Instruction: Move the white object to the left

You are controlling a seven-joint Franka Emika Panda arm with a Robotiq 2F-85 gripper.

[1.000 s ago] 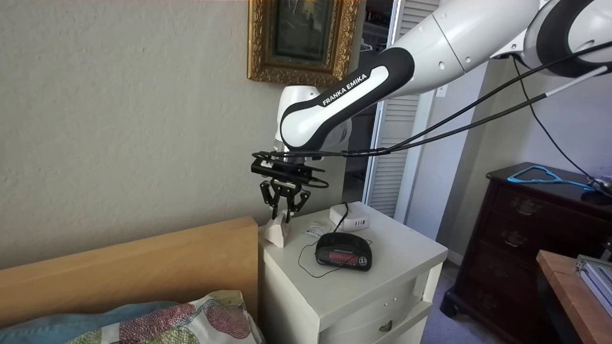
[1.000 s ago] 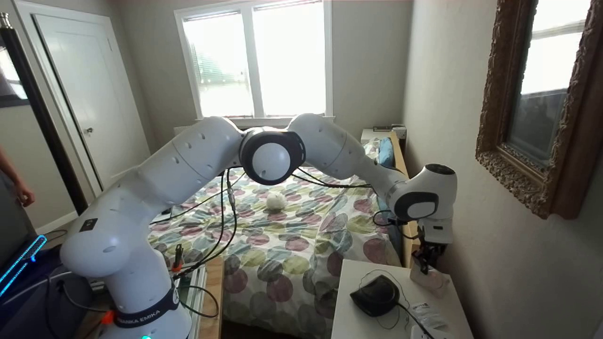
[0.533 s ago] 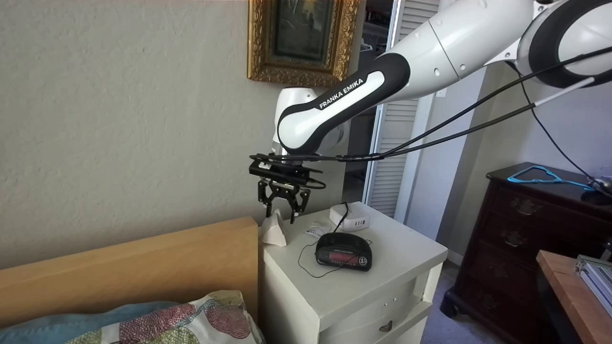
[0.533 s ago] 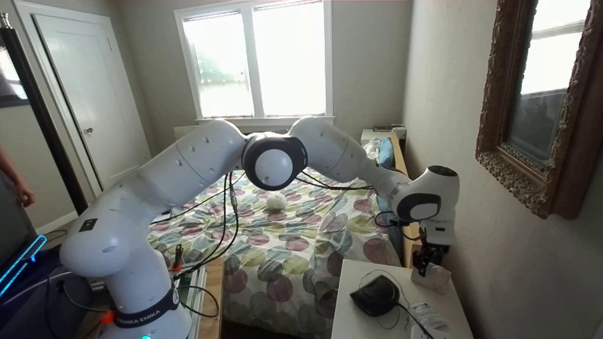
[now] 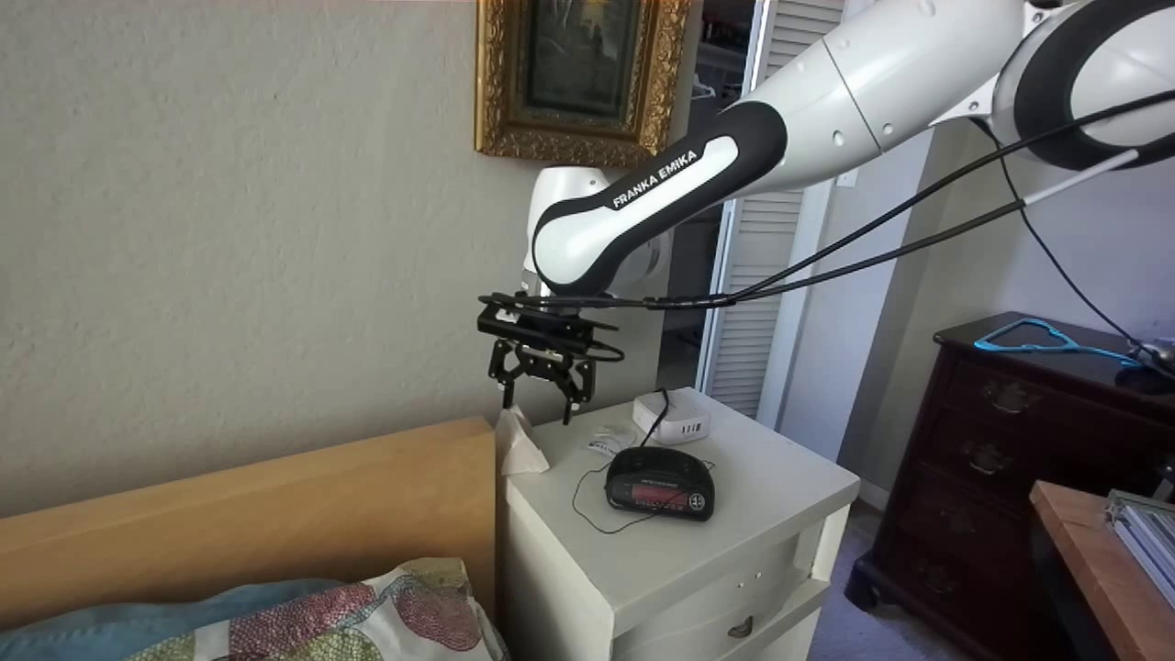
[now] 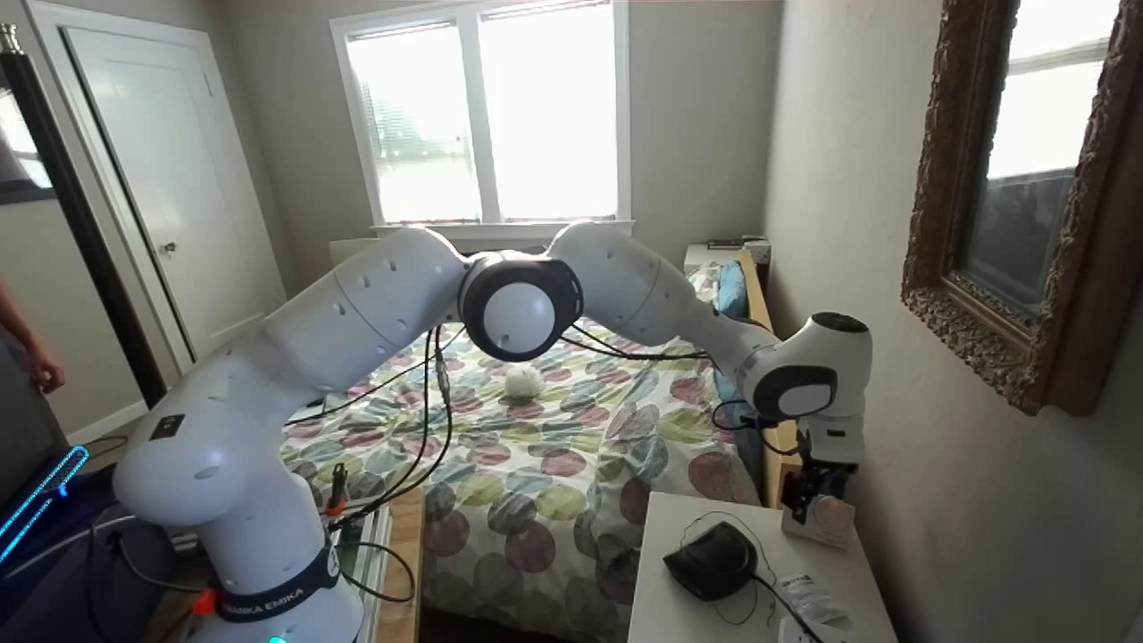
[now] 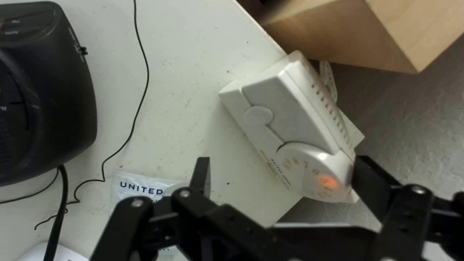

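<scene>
The hand point(image 6: 811, 496) partly hides the white object point(image 6: 823, 527).

Your tool point(image 5: 538, 412) and alarm clock point(image 5: 659, 482) were black, the dial device point(image 7: 290, 116) white, the bedspread point(image 6: 554, 446) multicolour-dotted on white.

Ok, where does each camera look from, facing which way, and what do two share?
An exterior view: apparently from the bed side, facing the nightstand and gilt-framed picture; forearm, gripper show.
An exterior view: from the nightstand's end, facing across the bed to the window; arm shows, base to gripper.
Wrist view: at the gripper, looking down at the white device; both fingers show.
Both exterior views share nightstand, black clock, white device, gripper.
</scene>
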